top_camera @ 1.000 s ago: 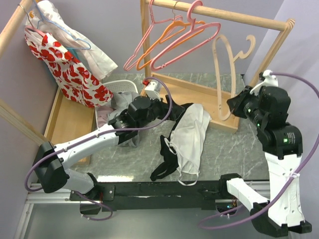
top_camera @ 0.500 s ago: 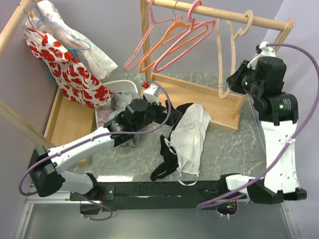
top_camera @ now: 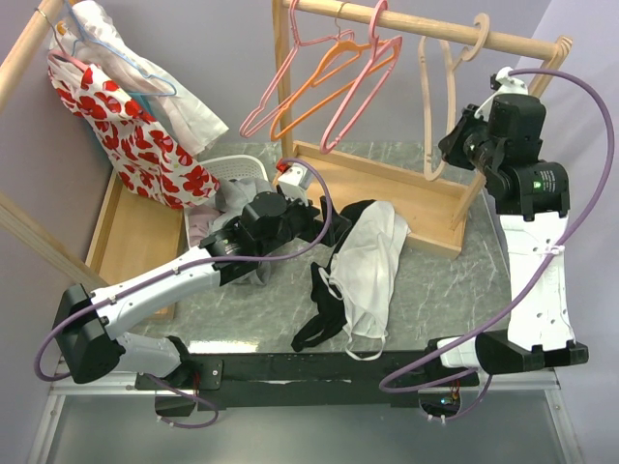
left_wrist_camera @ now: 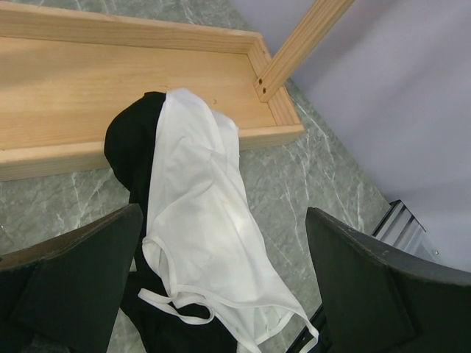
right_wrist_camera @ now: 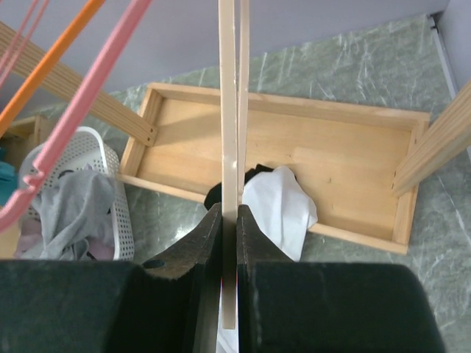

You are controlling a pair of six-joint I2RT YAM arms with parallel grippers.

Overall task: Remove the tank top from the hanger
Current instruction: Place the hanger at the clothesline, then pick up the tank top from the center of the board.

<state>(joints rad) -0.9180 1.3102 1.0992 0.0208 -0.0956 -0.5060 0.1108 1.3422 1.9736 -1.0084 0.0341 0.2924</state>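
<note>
The white tank top [top_camera: 372, 256] [left_wrist_camera: 206, 213] lies crumpled on the marble table, partly over a black garment [top_camera: 317, 311] [left_wrist_camera: 126, 143] and off any hanger. My left gripper [top_camera: 332, 228] [left_wrist_camera: 223, 213] hovers well above it, open wide with nothing between its fingers. A bare beige wooden hanger [top_camera: 429, 106] [right_wrist_camera: 229, 110] hangs with its hook at the wooden rail [top_camera: 522, 42]. My right gripper [top_camera: 462, 145] [right_wrist_camera: 229, 209] is shut on that hanger's lower arm.
Pink and orange hangers [top_camera: 334, 72] hang on the same rail. The rack's wooden base tray [top_camera: 387, 184] [right_wrist_camera: 331, 154] lies behind the clothes. A white basket [top_camera: 232, 172] holds grey laundry. A red-flowered garment [top_camera: 131, 130] hangs on the left rack.
My right arm has raised the beige hanger from beside the rack post up to the rail. My left gripper has opened wider and drawn back slightly from the tank top.
</note>
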